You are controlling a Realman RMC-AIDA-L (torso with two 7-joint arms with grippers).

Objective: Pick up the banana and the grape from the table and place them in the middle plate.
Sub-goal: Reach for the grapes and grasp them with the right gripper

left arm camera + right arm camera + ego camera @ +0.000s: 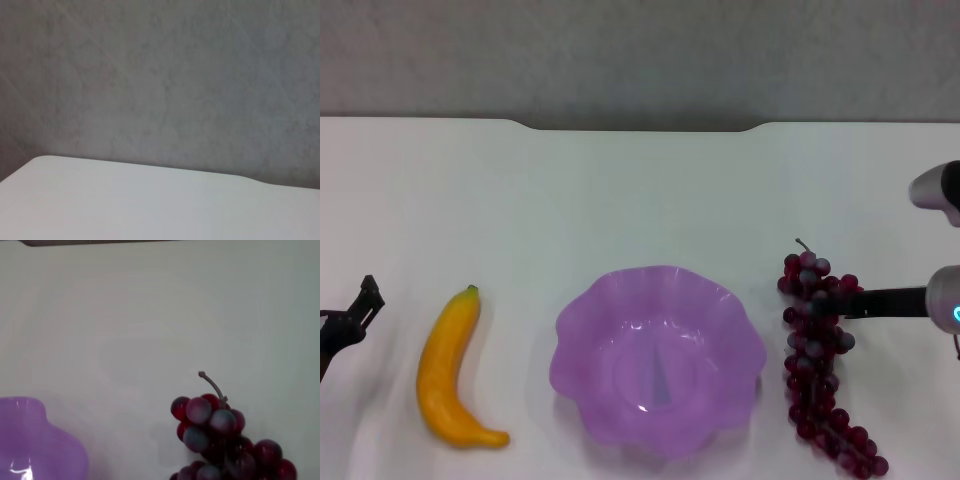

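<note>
The banana (450,370) lies on the white table (620,190) to the left of the middle plate (582,312), green stem tip pointing away from me. The purple scalloped plate holds nothing. The grape (820,365) lies on the table to the right of the plate, stem pointing away. My right gripper (825,304) reaches in from the right and is over the upper part of the bunch. The right wrist view shows the grape (220,432) and the plate's edge (35,440). My left gripper (362,305) hovers at the far left, beside the banana and apart from it.
The table's far edge with a shallow notch (640,128) meets a grey wall. The left wrist view shows only the table's corner (150,205) and the wall.
</note>
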